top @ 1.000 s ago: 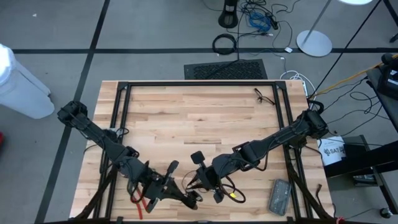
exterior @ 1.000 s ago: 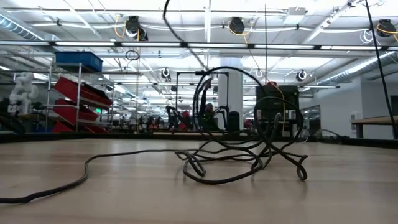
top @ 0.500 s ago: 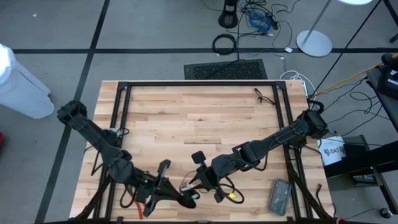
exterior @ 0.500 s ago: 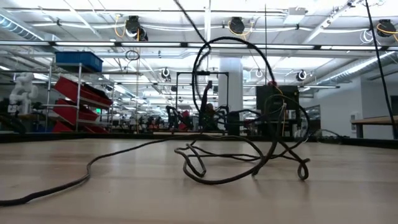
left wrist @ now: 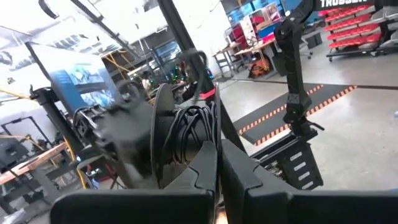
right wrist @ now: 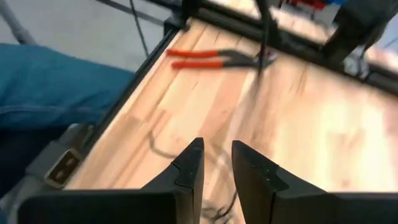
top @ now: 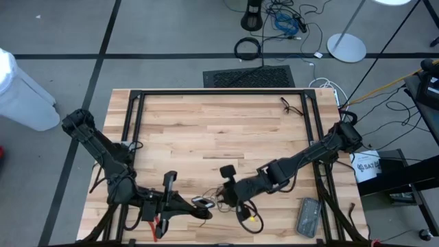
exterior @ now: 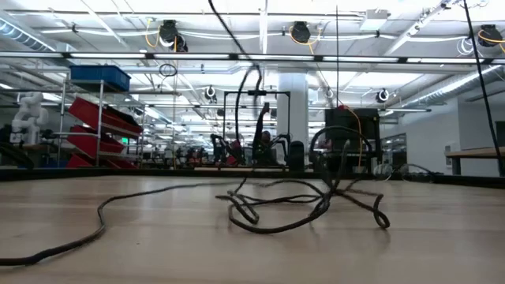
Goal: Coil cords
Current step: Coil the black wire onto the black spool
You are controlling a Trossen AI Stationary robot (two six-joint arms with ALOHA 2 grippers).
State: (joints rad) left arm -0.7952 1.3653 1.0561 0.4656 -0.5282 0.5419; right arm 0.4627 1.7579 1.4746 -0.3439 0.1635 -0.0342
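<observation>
Near the red-handled pliers, the left gripper is held high, pinched on one thin cord; the right gripper faces it, fingers slightly parted.

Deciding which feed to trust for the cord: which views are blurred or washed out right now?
Left wrist view: motion-smeared, bright background behind the cord bundle. Right wrist view: soft, the pliers streaked. Low view: sharp on the cord, ceiling lights glaring. High view: evenly lit, the clearest on both arms.

Cords lie tangled on the counter between both grippers; pliers sit left, by the near edge.
</observation>
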